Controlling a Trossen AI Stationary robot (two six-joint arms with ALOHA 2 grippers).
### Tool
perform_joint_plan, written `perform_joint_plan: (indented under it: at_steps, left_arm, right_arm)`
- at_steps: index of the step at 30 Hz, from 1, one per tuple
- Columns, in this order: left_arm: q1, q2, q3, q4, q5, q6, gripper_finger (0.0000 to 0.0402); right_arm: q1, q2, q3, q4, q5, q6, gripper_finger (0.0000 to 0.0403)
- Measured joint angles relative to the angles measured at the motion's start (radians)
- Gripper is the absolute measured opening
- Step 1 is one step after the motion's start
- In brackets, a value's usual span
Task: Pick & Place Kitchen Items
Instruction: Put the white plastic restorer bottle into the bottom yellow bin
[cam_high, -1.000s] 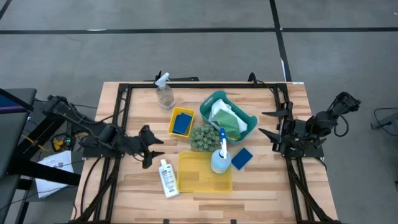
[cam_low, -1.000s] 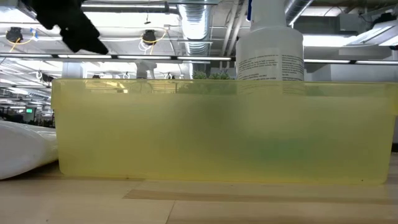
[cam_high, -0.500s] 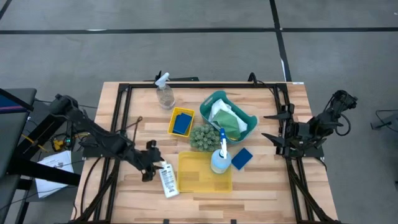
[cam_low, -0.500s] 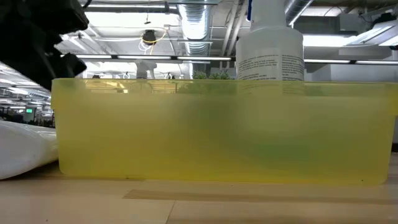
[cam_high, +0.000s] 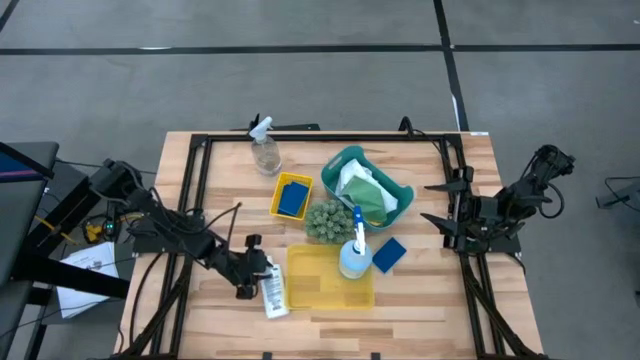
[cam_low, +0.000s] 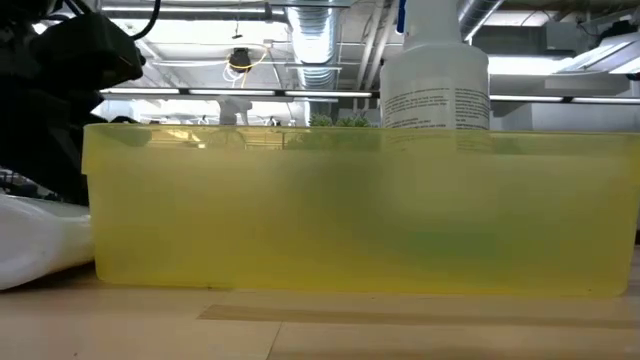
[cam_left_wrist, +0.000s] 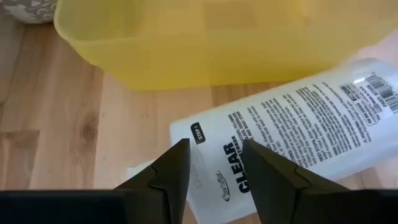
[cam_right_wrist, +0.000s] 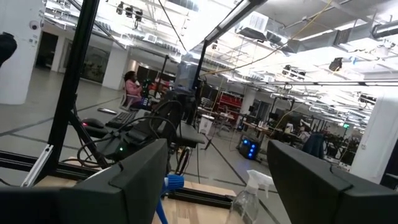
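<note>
The left gripper (cam_high: 252, 273) is down low at the white bottle (cam_high: 271, 287), which lies flat on the counter (cam_high: 430, 310) just beside the near-left corner of the yellow bin (cam_high: 330, 277). In the wrist view the two dark fingers (cam_left_wrist: 168, 177) show over the printed label, at the bottle's upper end, with a gap between them; the jaws are partly apart over the bottle, and I can't tell whether the pads are biting on it yet. The bottle's long axis runs roughly along the bin's left wall, front to back on the counter, and the jaws come at it from the left, across that axis, but the fingers are spaced mostly along its length, not across the width. This arm is plainly the nearer one. The right gripper (cam_high: 440, 212) waits well apart at the right edge of the counter, jaws wide, nothing between them. From counter height the bin fills the picture, and only a white end of the bottle shows beside it under the dark bulk of the arm. The bottle's cap end I can't make out, and its underside contact with the counter is hidden.
</note>
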Motion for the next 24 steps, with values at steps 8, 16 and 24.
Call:
perform_joint_plan:
  at_steps: [8, 16, 24]
  left_arm:
    - [-0.004, -0.086, -0.002, -0.210, -0.083, -0.015, 0.0143]
    - [-0.003, -0.230, -0.008, -0.486, -0.215, -0.156, 0.0143]
    - [-0.002, -0.322, -0.008, -0.523, -0.276, -0.369, 0.0143]
  right_arm:
    - [0.000, 0.000, 0.000, 0.000, 0.000, -0.016, 0.0268]
    - [0.000, 0.000, 0.000, -0.001, 0.000, -0.016, 0.0268]
    - [0.000, 0.000, 0.000, 0.001, 0.000, -0.015, 0.0268]
